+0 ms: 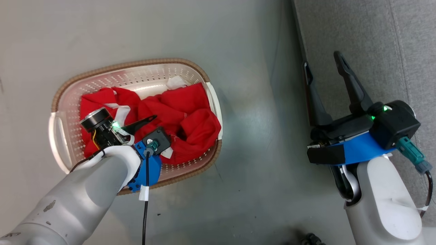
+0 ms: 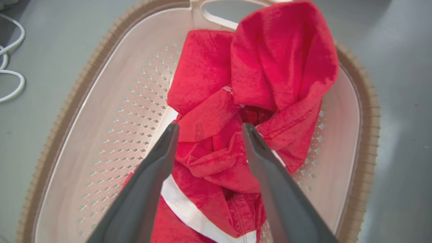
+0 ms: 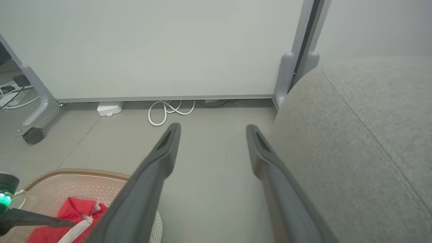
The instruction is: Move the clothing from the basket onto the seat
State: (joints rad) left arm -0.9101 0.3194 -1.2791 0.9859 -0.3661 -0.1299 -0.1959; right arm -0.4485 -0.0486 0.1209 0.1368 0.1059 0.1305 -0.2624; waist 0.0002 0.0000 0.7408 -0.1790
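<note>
The clothing [image 2: 260,67], soft, light and limp, lies crumpled in the basket [image 2: 111,101] at the centre left of the head view. You should do best to pinch the stitched hem [image 2: 216,163] in the middle of the heap, since the fabric will probably bunch and trail rather than lift whole. The left wrist view shows you the left gripper [image 2: 210,126] spread apart over that hem, clamping nothing, while the head view adds the right gripper [image 1: 322,59], likewise spread and empty, by the edge of the seat [image 1: 374,41] at the upper right.
</note>
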